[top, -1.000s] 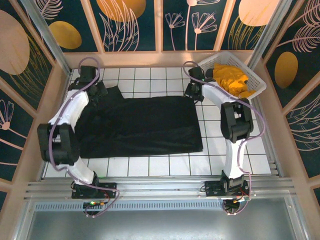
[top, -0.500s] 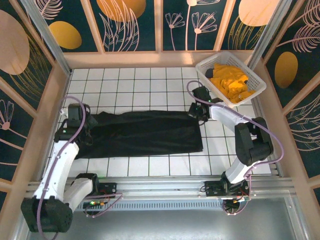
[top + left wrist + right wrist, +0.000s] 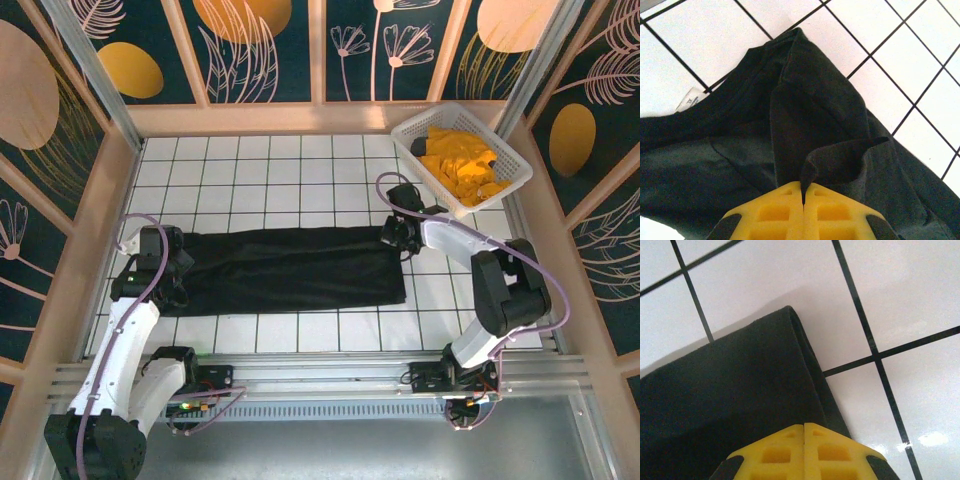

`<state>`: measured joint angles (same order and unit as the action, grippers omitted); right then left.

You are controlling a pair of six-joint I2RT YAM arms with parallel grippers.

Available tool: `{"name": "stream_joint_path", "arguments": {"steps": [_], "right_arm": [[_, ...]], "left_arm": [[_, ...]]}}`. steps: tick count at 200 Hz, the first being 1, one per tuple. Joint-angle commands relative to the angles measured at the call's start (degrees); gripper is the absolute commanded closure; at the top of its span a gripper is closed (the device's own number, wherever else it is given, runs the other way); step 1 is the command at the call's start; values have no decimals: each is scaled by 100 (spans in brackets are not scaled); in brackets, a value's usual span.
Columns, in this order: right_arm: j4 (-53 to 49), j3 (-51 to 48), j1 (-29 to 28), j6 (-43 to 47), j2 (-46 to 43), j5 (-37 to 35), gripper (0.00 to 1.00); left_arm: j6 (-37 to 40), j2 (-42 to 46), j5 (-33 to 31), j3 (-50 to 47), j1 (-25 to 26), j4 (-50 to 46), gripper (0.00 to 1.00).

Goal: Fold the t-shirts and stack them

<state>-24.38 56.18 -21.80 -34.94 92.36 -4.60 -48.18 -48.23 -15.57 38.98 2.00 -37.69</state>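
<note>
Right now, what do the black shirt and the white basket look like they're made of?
Black t-shirt: soft matte cloth, probably cotton knit; it creases and folds limply, with a sewn label. Basket: white, seemingly rigid plastic, with an open lattice wall.

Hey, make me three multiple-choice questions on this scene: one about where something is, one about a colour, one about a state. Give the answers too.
1. Where on the white tiled table does the white plastic lattice basket stand?
A) near left corner
B) far right corner
C) centre

2. What colour is the crumpled cloth in the basket?
A) orange-yellow
B) blue
C) green

3. How is the left gripper?
A) wide open above bare tiles
B) shut on the large black cloth t-shirt
C) gripping the basket

Answers:
1 B: the top view shows the basket by the far right post.
2 A: bright orange-yellow folds lie in it.
3 B: in the left wrist view its yellow jaws meet on a pinched black fold.
</note>
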Motion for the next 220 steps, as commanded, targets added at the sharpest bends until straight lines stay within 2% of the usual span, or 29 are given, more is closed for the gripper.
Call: {"name": "stream_joint_path", "arguments": {"steps": [1,27,49,81,116,143,162,220], "right_arm": [[-208,140,-26,-99,-345,-286,100],[-250,-37,-98,-183,-498,-273,100],[-219,-265,-182,-287,-479,-236,100],[-146,-570,-210,-478,-289,-199,100],[-219,-524,-211,-543,4,-265,100],[-334,-375,-211,-555,10,-424,100],[-404,-264,-211,-534,38,-474,91],[-432,-83,-223,-535,233,-445,78]], "left_arm": [[-222,96,-217,-1,-7,-302,100],[-517,68,-350,18,-7,-560,100],[-834,59,-203,-100,-7,-670,100],[-1750,168,-74,-238,-2,-1158,100],[-2486,485,456,-679,-4,-1013,100],[-2668,346,612,-561,-6,-1331,100],[-2710,329,467,-273,-7,-1705,100],[-3118,646,457,205,-2,-2375,100]]}}
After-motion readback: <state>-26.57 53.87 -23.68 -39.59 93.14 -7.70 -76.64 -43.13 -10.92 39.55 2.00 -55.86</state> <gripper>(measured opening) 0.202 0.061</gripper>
